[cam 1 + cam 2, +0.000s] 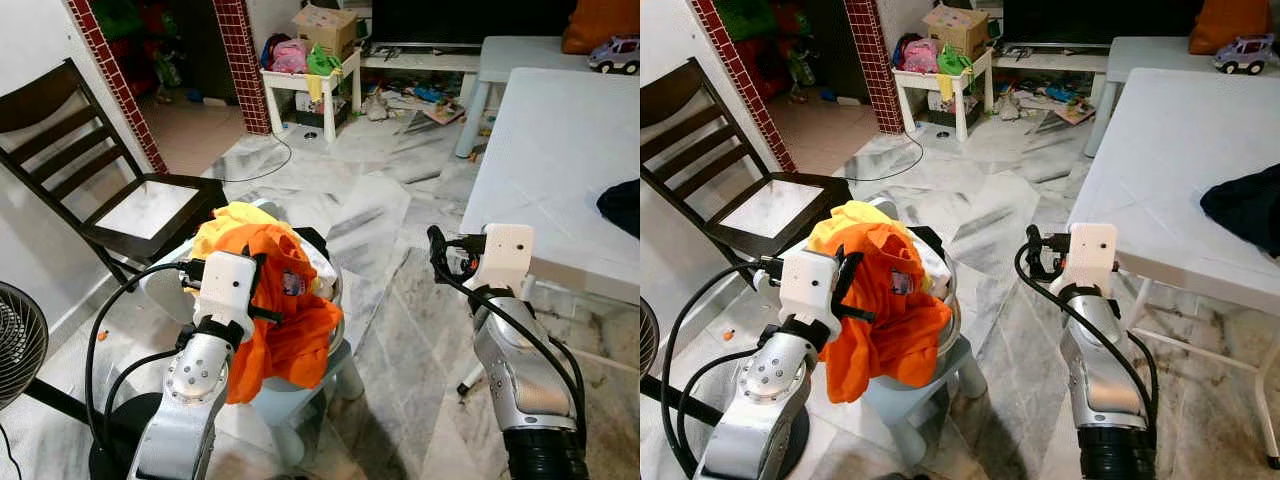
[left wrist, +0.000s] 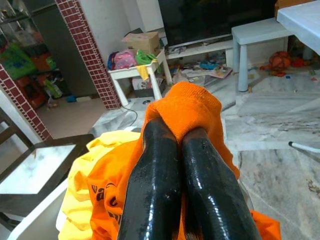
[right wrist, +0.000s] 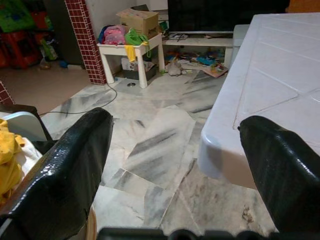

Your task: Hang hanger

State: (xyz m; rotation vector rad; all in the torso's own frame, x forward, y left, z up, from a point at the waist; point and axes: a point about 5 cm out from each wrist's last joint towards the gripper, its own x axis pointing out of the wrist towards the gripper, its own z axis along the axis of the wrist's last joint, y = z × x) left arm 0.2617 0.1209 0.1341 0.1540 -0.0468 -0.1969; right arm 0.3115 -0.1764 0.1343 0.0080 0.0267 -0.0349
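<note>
The left claw (image 2: 172, 150) is clamped on an orange cloth garment (image 1: 285, 310) atop the pale plastic stool (image 1: 300, 395); the right claw (image 3: 175, 165) hangs open. No hanger is discernible; finding one seems next.

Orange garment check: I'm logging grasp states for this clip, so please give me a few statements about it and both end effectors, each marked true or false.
1. The left end effector is shut on the orange garment. True.
2. The right end effector holds a hanger. False: its fingers stand wide apart with nothing between them.
3. The orange garment lies on the white table. False: it lies on a pile of clothes in a basket in front of the robot, beside a yellow garment.
4. A dark wooden chair stands to the robot's left. True.
5. The right end effector is beside the white table's edge. True.
</note>
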